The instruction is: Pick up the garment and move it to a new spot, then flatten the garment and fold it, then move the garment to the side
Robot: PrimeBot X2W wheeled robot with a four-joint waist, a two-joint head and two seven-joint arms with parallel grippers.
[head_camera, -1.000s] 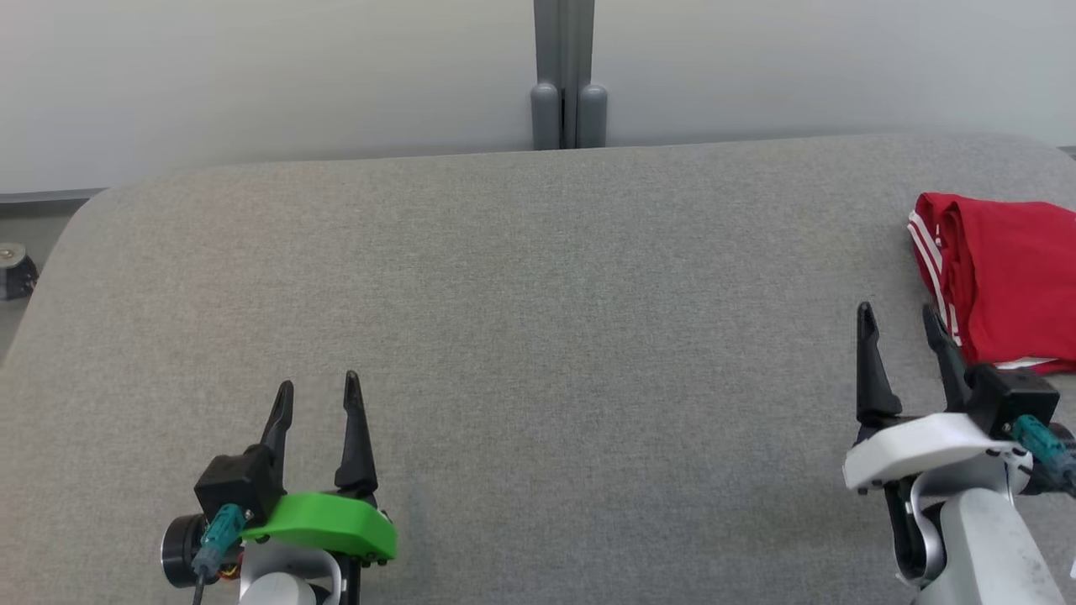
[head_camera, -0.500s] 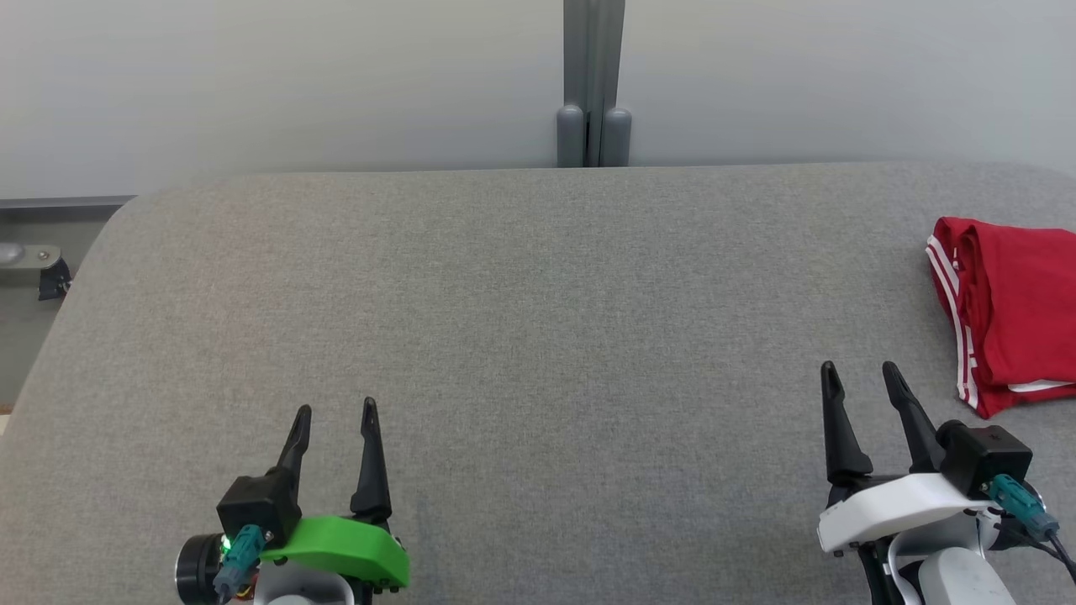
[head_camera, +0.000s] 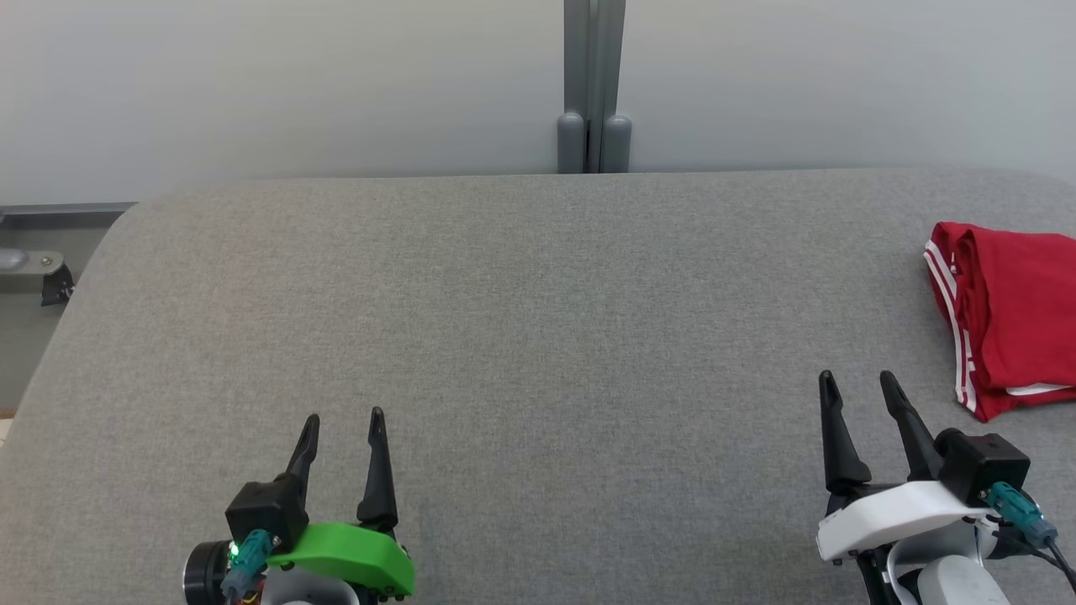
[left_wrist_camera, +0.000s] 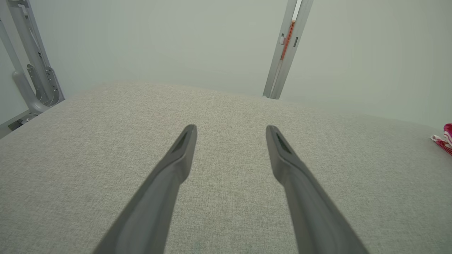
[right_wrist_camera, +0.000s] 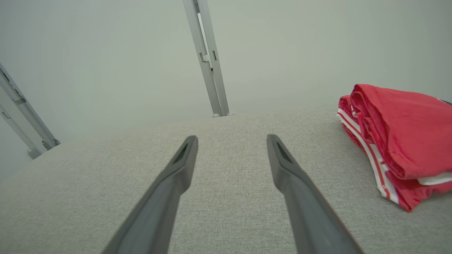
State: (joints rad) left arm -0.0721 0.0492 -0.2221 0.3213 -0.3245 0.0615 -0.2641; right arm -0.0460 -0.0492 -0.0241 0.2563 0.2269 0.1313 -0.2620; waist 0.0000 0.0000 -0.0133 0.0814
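Note:
The garment (head_camera: 1013, 315) is red with white side stripes and lies folded at the right edge of the grey table (head_camera: 538, 336); it also appears in the right wrist view as the garment (right_wrist_camera: 399, 141), and a sliver of it (left_wrist_camera: 445, 139) shows far right in the left wrist view. My right gripper (head_camera: 857, 386) stands open at the lower right, to the left of the garment and apart from it, nothing between its fingers (right_wrist_camera: 180, 165). My left gripper (head_camera: 345, 424) is open at the lower left, over bare fabric, far from the garment.
A grey metal post (head_camera: 593, 84) rises behind the table's far edge against a pale wall. A metal bracket (head_camera: 34, 273) sits beyond the table's left edge. The table's corners are rounded.
The head camera has shifted, so the whole picture moved. The right gripper has drawn back from the garment's edge toward me. The garment lies as before.

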